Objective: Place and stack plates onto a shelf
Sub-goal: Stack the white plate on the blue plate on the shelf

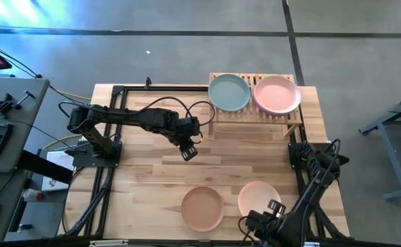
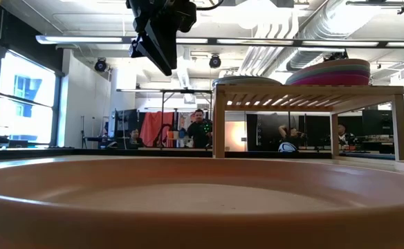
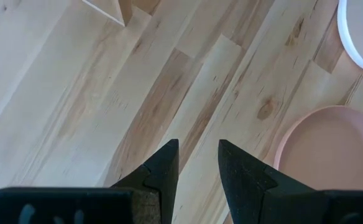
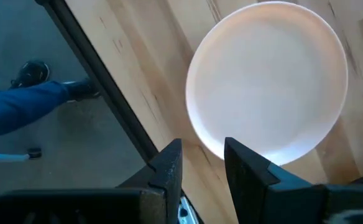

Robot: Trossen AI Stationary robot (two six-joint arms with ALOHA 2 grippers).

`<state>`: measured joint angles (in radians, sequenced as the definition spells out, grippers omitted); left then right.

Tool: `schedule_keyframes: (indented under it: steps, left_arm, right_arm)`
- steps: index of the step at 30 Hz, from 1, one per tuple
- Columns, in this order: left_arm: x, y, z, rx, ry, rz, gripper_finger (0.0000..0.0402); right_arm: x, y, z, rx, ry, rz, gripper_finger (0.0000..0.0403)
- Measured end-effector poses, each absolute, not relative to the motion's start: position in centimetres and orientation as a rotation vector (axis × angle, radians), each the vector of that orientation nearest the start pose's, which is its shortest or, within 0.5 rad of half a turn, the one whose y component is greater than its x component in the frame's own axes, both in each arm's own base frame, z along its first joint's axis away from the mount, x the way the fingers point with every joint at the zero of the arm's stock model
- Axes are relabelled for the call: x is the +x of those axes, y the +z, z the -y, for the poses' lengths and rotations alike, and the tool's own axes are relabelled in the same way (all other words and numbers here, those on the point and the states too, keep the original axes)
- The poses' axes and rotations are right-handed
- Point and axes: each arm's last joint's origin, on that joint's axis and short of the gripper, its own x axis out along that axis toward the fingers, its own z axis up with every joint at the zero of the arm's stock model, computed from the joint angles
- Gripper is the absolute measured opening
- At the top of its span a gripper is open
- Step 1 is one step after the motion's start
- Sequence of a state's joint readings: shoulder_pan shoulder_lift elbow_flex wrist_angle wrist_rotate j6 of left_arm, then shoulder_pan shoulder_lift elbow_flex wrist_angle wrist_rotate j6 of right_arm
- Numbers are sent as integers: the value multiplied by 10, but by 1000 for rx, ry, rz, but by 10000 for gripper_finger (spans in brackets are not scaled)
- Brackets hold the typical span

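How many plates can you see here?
4 show from above: a green plate and a pink plate on the shelf, a terracotta plate and a cream plate on the table. More lie stacked beneath the pink one.

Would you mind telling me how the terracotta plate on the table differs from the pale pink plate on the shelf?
The terracotta plate is darker and browner; the pale pink plate is lighter. The terracotta plate lies on the tabletop at the near edge; the pale pink one tops a stack on the shelf. Both are round and similar in size.
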<state>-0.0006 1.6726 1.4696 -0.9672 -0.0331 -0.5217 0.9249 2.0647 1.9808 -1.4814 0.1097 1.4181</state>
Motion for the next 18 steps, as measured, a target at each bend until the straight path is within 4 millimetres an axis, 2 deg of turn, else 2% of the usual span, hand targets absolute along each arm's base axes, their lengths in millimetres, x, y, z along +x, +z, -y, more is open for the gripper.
schedule_keyframes:
  steps: [4,7,10,13,18]
  left_arm:
    - [337,286,-1,-439,332,-1134,104]
    - [337,286,-1,-439,332,-1134,104]
    - [337,286,-1,-439,332,-1134,104]
    - [337,287,-1,-439,332,-1133,104]
    - [337,287,-1,-440,331,-1128,104]
  right_arm:
    - [246,279,-314,374,-394,-1396,94]
    - [248,279,-305,303,-414,-1414,94]
    - [252,282,-290,237,-430,-1481,94]
    - [257,292,-275,215,-366,-1465,94]
    - [242,290,-234,208,-452,-1489,94]
